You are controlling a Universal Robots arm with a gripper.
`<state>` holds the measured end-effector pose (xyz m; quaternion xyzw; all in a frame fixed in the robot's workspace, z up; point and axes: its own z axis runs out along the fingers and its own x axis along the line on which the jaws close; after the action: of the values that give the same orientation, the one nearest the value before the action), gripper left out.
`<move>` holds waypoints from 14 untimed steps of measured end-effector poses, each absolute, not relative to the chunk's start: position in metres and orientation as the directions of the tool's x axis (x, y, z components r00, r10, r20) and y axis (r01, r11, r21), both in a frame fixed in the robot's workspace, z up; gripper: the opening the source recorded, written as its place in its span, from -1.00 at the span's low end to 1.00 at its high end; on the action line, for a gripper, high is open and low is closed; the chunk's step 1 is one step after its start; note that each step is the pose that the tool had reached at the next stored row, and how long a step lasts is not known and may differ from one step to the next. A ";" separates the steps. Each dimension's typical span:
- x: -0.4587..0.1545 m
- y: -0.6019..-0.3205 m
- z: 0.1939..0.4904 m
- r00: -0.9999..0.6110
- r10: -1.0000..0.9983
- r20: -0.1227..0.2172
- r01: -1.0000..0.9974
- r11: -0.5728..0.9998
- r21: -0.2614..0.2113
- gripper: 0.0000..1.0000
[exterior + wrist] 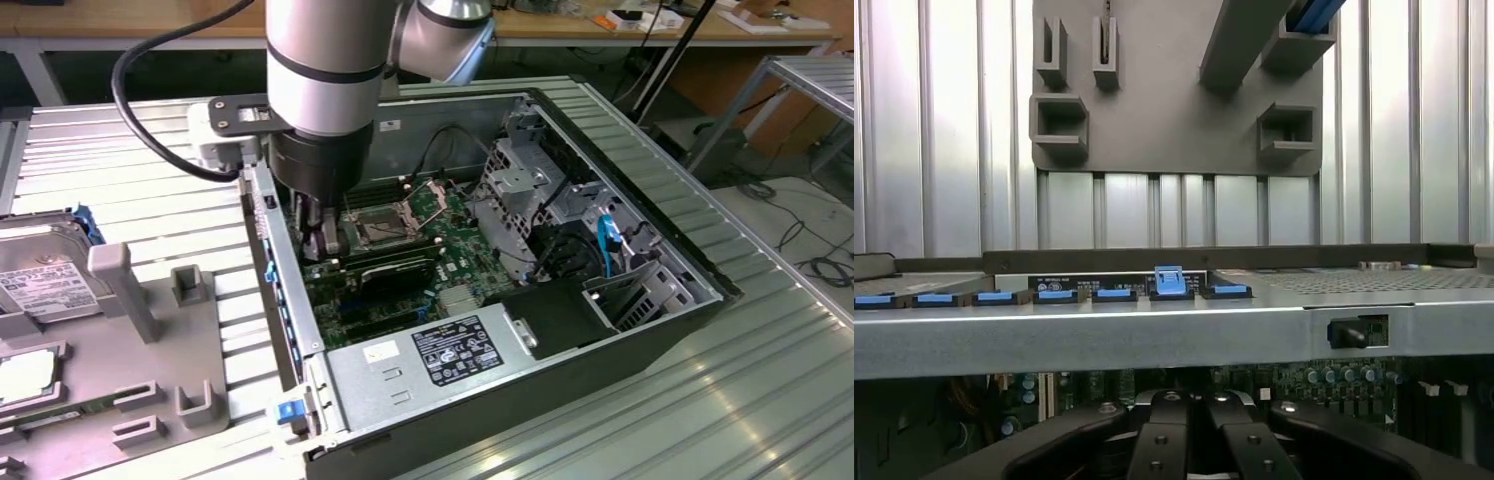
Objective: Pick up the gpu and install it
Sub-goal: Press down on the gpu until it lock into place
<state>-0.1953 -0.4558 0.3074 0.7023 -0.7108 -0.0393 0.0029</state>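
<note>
Hard drive: silver boxy hard drive with white label, well outside the open black computer case, on the exterior view's left.
Fixture: grey plastic holder tray, beside the case wall.
Gripper: black gripper, fingers together, inside the case by its wall.
Gpu: black-faced gpu card, seated on the green motherboard, just beside the gripper.
Obstruction: silver power supply with label and drive cage crowd the case.

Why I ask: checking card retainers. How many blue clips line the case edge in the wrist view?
7 blue clips, in one row along the case edge: six lying flat, one raised. More may be hidden beyond the frame.
</note>
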 end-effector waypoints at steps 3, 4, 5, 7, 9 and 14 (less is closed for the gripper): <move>-0.199 -0.456 0.307 -0.013 -0.999 -0.051 -0.998 0.010 0.060 -0.79; -0.199 -0.456 0.307 -0.014 -0.999 -0.051 -0.998 0.010 0.060 -0.79; -0.199 -0.456 0.307 -0.014 -0.999 -0.051 -0.998 0.010 0.060 -0.79; -0.199 -0.456 0.307 -0.014 -0.999 -0.051 -0.998 0.010 0.065 -0.79; -0.199 -0.456 0.308 -0.014 -0.999 -0.050 -0.998 0.011 0.065 -0.79; -0.199 -0.456 0.310 -0.014 -0.999 -0.049 -0.997 0.011 0.072 -0.79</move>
<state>-0.1985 -0.4561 0.3099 0.7020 -0.7108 -0.0427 0.0079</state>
